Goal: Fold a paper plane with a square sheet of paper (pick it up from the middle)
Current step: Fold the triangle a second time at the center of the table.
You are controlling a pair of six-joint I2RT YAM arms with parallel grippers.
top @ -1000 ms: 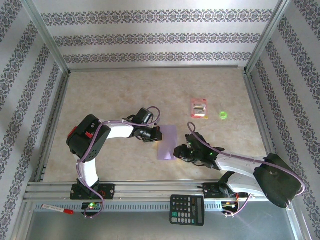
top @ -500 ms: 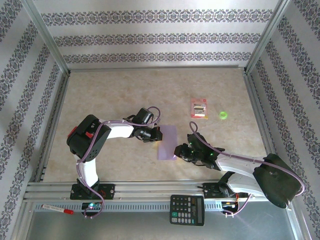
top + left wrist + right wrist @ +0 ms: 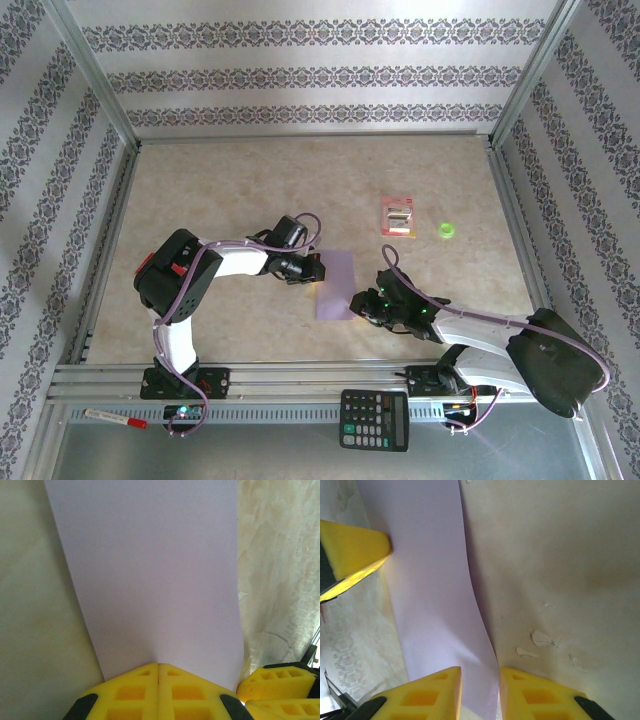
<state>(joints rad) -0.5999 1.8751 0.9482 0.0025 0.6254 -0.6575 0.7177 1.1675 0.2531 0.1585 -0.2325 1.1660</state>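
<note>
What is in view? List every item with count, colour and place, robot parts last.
sheet of paper: one, pale lavender, between the two grippers
packet: one, red-and-white, beyond the right arm
ring: one, green, right of the packet
calculator: one, black, on the near rail
pen: one, white and red, near rail, left end
left gripper: one, yellow-tipped, shut at the paper's left edge
right gripper: one, yellow-tipped, slightly open around the paper's right edge
</note>
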